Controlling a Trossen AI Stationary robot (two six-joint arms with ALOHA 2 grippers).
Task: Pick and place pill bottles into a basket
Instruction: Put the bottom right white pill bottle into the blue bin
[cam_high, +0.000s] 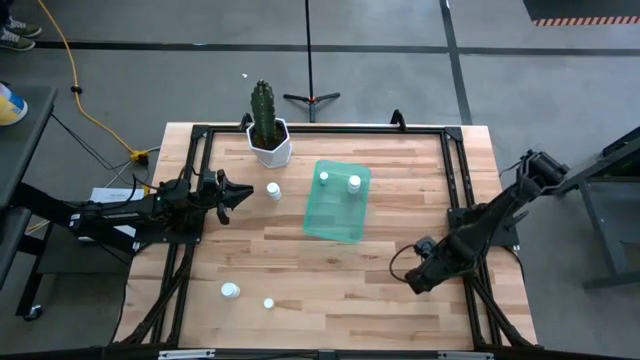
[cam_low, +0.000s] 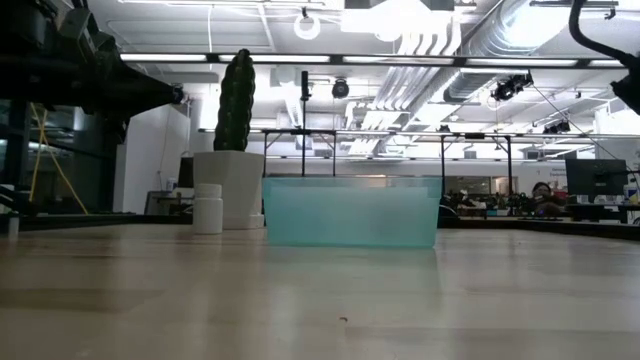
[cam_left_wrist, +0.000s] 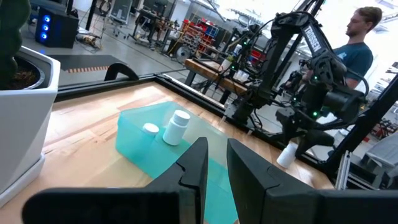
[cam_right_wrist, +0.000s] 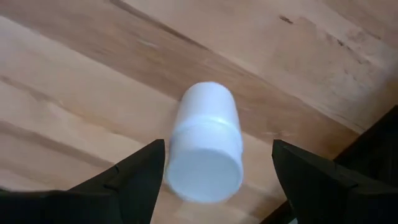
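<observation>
My right gripper points down near the table's right edge, open, one finger on either side of an upright white pill bottle without touching it. The teal basket lies mid-table with two pill bottles standing in it. Another bottle stands just in front of my left gripper, which waits level at the table's left, its fingers a narrow gap apart with nothing between them. Two more bottles stand near the front left.
A white hexagonal pot with a cactus stands at the far edge, left of the basket. A black frame runs along the table's sides. A person is beyond the table's right side.
</observation>
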